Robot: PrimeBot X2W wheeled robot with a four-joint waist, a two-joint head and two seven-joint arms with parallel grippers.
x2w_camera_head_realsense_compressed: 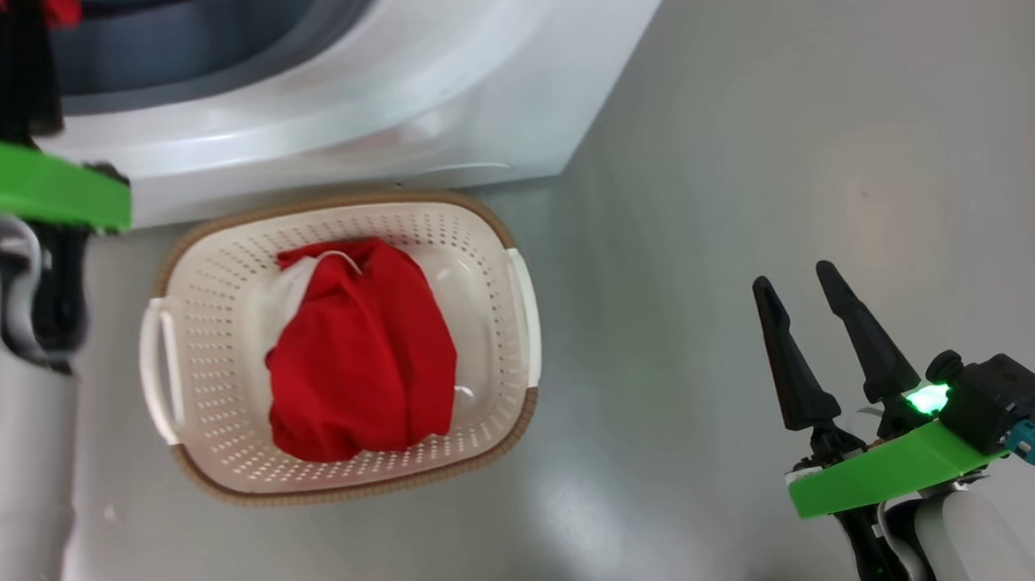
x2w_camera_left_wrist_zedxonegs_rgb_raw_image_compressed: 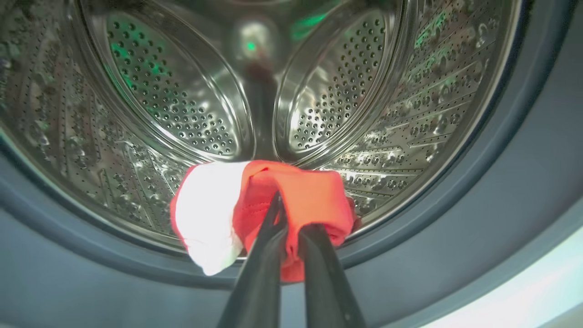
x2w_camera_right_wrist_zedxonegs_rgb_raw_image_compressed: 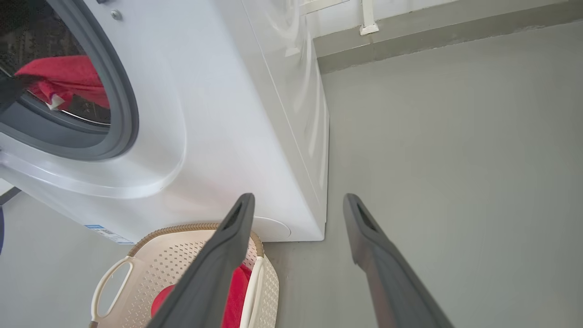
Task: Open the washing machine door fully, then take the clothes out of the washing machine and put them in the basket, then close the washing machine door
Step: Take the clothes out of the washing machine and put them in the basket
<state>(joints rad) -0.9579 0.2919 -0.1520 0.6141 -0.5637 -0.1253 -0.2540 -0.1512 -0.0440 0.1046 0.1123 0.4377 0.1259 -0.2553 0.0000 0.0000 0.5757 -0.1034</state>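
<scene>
The white washing machine [x2w_camera_head_realsense_compressed: 435,73] stands open, and its door is out of view. At the drum's [x2w_camera_left_wrist_zedxonegs_rgb_raw_image_compressed: 182,105] front lip, my left gripper [x2w_camera_left_wrist_zedxonegs_rgb_raw_image_compressed: 291,218] is shut on a red and white garment [x2w_camera_left_wrist_zedxonegs_rgb_raw_image_compressed: 314,196]; the right wrist view shows that same garment [x2w_camera_right_wrist_zedxonegs_rgb_raw_image_compressed: 63,77] inside the opening. On the floor in front of the machine sits the cream basket [x2w_camera_head_realsense_compressed: 336,213], with another red garment [x2w_camera_head_realsense_compressed: 361,352] bunched inside it. My right gripper [x2w_camera_head_realsense_compressed: 793,278] hovers open and empty over the floor, to the right of the basket.
A grey rubber ring [x2w_camera_left_wrist_zedxonegs_rgb_raw_image_compressed: 501,159] frames the drum opening. Bare grey floor [x2w_camera_head_realsense_compressed: 828,132] stretches to the right of the machine and basket. A wall base with a white pipe [x2w_camera_right_wrist_zedxonegs_rgb_raw_image_compressed: 366,18] runs behind the machine. My left forearm [x2w_camera_head_realsense_compressed: 3,441] stands beside the basket's left handle.
</scene>
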